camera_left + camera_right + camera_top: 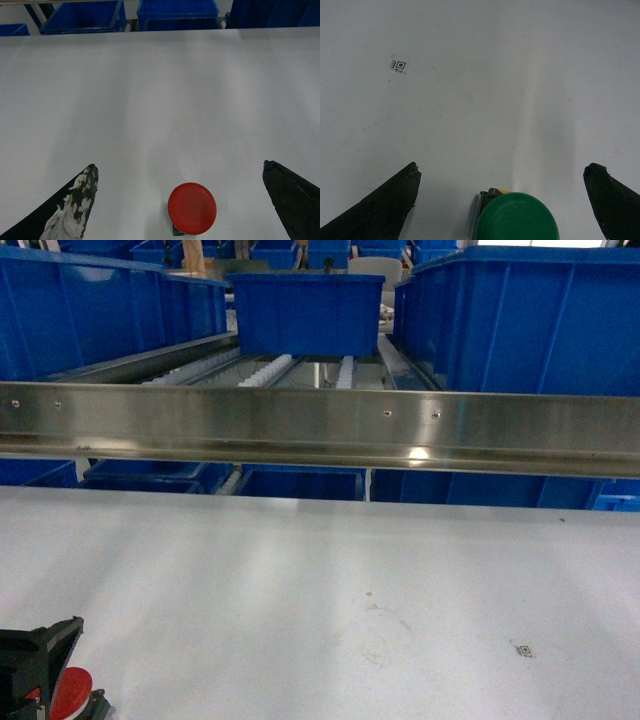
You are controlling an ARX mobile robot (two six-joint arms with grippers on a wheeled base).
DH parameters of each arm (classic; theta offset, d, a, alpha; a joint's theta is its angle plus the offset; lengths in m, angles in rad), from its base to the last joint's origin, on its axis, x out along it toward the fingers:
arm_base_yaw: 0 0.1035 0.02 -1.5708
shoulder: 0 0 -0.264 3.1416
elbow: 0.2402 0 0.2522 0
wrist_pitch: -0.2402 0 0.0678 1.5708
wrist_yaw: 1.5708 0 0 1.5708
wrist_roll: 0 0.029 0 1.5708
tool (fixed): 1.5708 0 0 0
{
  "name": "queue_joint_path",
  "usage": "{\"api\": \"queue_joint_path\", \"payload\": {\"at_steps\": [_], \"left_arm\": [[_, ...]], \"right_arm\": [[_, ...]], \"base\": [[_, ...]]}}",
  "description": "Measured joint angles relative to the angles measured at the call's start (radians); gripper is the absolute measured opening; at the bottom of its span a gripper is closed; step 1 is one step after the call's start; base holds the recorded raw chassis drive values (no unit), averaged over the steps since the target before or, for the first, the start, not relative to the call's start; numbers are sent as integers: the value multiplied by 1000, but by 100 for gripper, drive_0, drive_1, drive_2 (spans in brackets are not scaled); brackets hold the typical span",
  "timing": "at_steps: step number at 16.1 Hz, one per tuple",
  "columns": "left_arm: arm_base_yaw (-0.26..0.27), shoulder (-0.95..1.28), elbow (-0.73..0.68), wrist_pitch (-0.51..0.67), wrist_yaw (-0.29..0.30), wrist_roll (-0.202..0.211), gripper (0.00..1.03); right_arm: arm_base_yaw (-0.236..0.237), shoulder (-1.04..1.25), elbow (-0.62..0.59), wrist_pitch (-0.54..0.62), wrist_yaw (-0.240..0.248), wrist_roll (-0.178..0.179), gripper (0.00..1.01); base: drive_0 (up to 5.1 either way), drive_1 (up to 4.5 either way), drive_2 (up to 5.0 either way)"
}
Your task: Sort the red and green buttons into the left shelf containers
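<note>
Left wrist view: left gripper spread wide around the glossy red domed button; right wrist view: right gripper equally wide around the green button, both on the matte white table.

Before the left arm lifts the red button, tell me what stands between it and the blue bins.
The steel shelf rail runs across the whole head view between the white table and the blue bins behind it. The red button sits between the open left gripper fingers, nothing between them. The arm would probably have to go over that rail.
</note>
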Motion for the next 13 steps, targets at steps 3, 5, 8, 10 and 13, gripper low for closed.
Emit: {"api": "queue_joint_path", "payload": {"at_steps": [3, 5, 8, 10, 13], "left_arm": [[0, 0, 0, 0, 0, 0, 98], [0, 0, 0, 0, 0, 0, 98], [0, 0, 0, 0, 0, 0, 98], [0, 0, 0, 0, 0, 0, 98], [0, 0, 0, 0, 0, 0, 98]], "right_arm": [[5, 87, 86, -21, 13, -5, 98], [6, 118, 123, -34, 30, -9, 98], [4, 126, 124, -34, 42, -12, 98], [-2, 132, 122, -42, 43, -16, 98], [-10, 134, 116, -46, 45, -18, 98]], "base": [[0, 0, 0], [0, 0, 0], [0, 0, 0], [0, 0, 0], [0, 0, 0]]}}
